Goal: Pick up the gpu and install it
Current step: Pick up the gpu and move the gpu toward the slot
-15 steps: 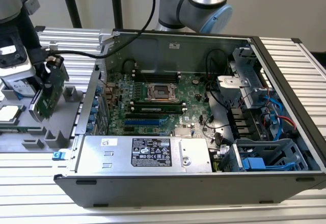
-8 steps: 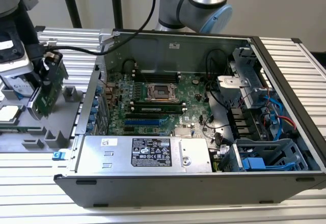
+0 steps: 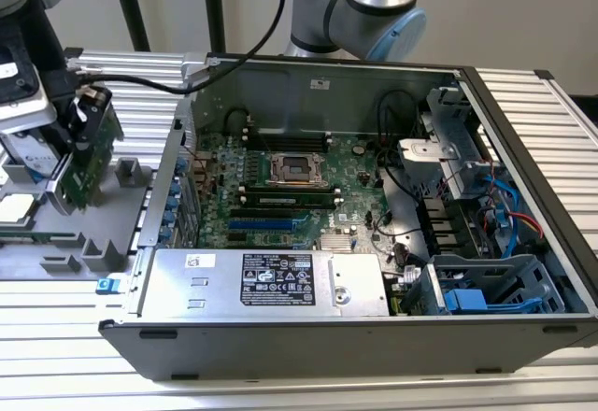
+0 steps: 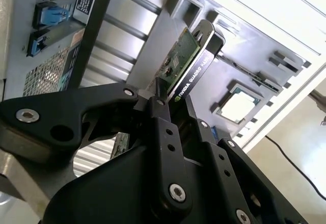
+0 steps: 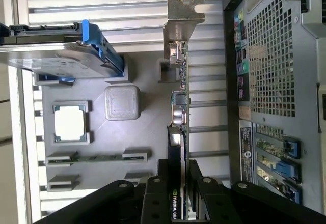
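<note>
Ribbed aluminium table (image 3: 308,397) before a plain pale wall (image 3: 505,9), evenly lit

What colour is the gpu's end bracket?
Silver. The bracket of the gpu shows best in the first wrist view.

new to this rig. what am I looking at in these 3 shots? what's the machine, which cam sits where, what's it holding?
It is a single robot arm working on an open computer case that lies on a slatted metal table. The exterior view comes from a camera off the arm and looks down into the case, at the motherboard and power supply. The two wrist views come from cameras riding on the arm, looking along its end effector. Beside the case, at the exterior view's left, sits a grey parts tray with a processor chip in one pocket. The end effector is clamped shut on a graphics card, held on edge over that tray. The card is outside the case, so it is not yet installed.
</note>
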`<state>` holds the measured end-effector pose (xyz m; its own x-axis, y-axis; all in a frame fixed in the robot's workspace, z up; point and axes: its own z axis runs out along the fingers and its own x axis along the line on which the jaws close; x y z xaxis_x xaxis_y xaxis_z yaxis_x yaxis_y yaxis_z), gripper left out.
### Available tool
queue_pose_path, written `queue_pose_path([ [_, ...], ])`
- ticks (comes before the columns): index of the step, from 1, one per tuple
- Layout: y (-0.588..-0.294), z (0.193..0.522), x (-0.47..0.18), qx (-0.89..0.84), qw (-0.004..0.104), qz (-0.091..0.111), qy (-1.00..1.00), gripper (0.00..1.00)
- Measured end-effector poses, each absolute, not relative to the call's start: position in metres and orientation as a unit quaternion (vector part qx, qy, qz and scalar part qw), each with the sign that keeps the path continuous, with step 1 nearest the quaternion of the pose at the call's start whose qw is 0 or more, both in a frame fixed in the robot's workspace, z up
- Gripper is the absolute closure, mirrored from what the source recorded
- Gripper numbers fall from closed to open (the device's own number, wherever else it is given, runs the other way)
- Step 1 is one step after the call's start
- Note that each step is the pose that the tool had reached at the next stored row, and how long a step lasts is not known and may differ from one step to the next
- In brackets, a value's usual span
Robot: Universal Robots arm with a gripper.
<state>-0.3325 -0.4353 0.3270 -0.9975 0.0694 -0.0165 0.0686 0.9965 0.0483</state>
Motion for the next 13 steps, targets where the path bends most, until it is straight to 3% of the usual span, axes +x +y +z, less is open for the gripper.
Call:
queue_pose_path([
  [13, -0.4353, 0.3352, -0.3325, 0.035, 0.009, 0.024, 0.999, 1.00],
])
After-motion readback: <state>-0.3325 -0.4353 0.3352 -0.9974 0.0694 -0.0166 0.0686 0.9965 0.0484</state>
